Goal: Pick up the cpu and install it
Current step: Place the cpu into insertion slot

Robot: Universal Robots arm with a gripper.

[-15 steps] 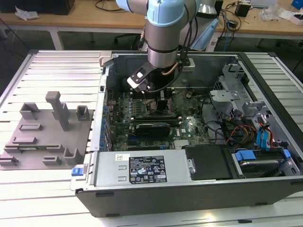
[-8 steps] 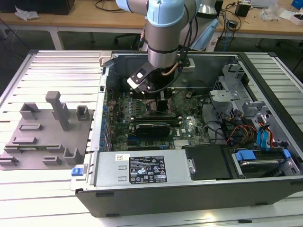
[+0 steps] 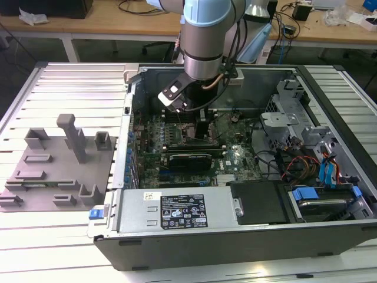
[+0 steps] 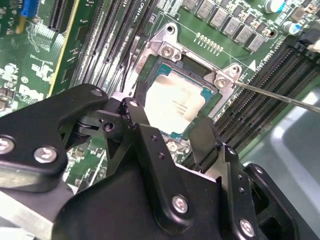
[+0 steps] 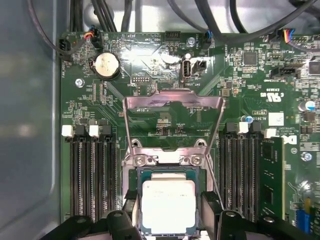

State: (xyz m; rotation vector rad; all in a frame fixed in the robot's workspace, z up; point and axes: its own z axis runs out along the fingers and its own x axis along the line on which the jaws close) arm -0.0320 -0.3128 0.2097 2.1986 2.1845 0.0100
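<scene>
The cpu [image 5: 167, 207], a square chip with a pale silvery top [image 4: 175, 102], lies flat in the dark metal-framed socket [image 5: 165, 159] of the green board. The socket's load plate [image 5: 172, 100] stands swung up, and its thin lever [image 4: 280, 95] sticks out to one side. My gripper [image 5: 170, 202] is low over the socket, its two black fingers [image 4: 135, 115] open on either side of the chip. In the exterior view the gripper [image 3: 201, 127] reaches down into the open computer case [image 3: 177, 215] from the grey arm.
Memory slots [image 5: 92, 175] flank the socket, with one stick [image 5: 272, 175] fitted. A black expansion card [image 3: 188, 159] lies in front of the socket. Drive cages and cables [image 3: 306, 147] fill the exterior view's right. A grey tray with upright blocks [image 3: 59, 165] sits outside the case.
</scene>
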